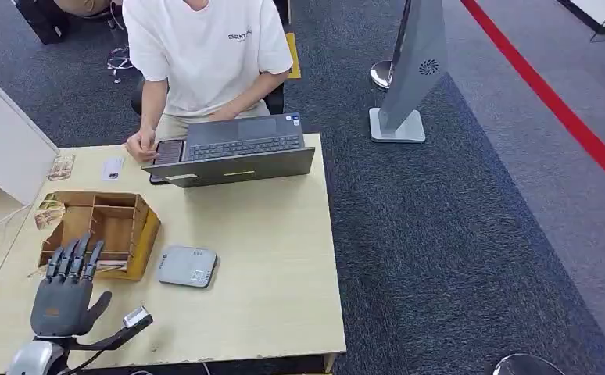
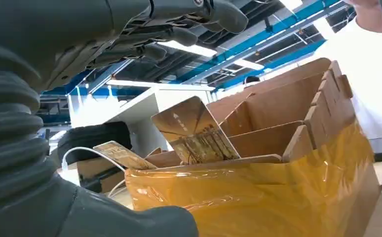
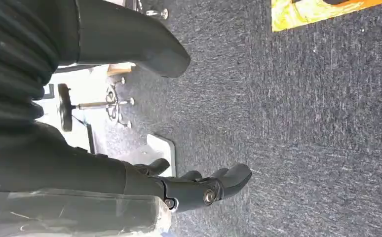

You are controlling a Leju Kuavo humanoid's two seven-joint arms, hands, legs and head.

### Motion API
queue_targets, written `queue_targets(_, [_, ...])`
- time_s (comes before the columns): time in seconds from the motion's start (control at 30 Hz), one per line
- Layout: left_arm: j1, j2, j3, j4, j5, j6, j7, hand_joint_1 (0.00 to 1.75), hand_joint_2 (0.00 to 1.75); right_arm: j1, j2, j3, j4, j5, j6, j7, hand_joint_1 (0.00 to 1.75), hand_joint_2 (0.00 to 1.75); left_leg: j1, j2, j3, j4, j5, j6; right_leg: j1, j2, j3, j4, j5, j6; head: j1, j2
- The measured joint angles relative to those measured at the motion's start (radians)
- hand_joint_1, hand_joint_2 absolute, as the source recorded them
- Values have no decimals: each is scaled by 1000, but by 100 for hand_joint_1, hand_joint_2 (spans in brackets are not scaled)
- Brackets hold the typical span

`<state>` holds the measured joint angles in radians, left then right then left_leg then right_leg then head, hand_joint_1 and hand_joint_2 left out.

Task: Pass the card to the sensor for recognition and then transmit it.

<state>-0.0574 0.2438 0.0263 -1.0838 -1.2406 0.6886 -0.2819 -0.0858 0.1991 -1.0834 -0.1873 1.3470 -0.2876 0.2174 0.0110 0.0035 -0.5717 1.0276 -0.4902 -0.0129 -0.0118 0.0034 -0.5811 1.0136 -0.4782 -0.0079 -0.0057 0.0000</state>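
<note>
The left hand [image 1: 66, 291] hovers flat over the table [image 1: 268, 273], fingers spread, holding nothing, its tips at the near edge of the wooden box [image 1: 104, 230]. A gold card [image 2: 196, 132] stands tilted inside that box. At three o'clock from the box lies the grey sensor [image 1: 187, 266]. At twelve o'clock a person [image 1: 205, 55] works a laptop [image 1: 233, 152]. The right hand [image 3: 199, 187] hangs above the carpet, fingers extended, empty.
</note>
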Motion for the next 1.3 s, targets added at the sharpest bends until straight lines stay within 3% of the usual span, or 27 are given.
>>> queue_targets(0.7, [-22,7,0,43,14,0,16,0,175,0,-2,16,0,7,3,6,0,175,0,0,0,0,0,0,0,0,0,0,0,0,0,0])
queue_targets(0.73, [-22,7,0,43,14,0,18,175,175,0,-2,16,0,7,3,6,0,175,0,0,0,0,0,0,0,0,0,0,0,0,0,0])
queue_targets(1.3, [-31,-2,13,47,68,3,-55,175,175,0,-2,16,0,14,11,6,0,175,0,0,0,0,0,0,0,0,0,0,0,0,0,0])
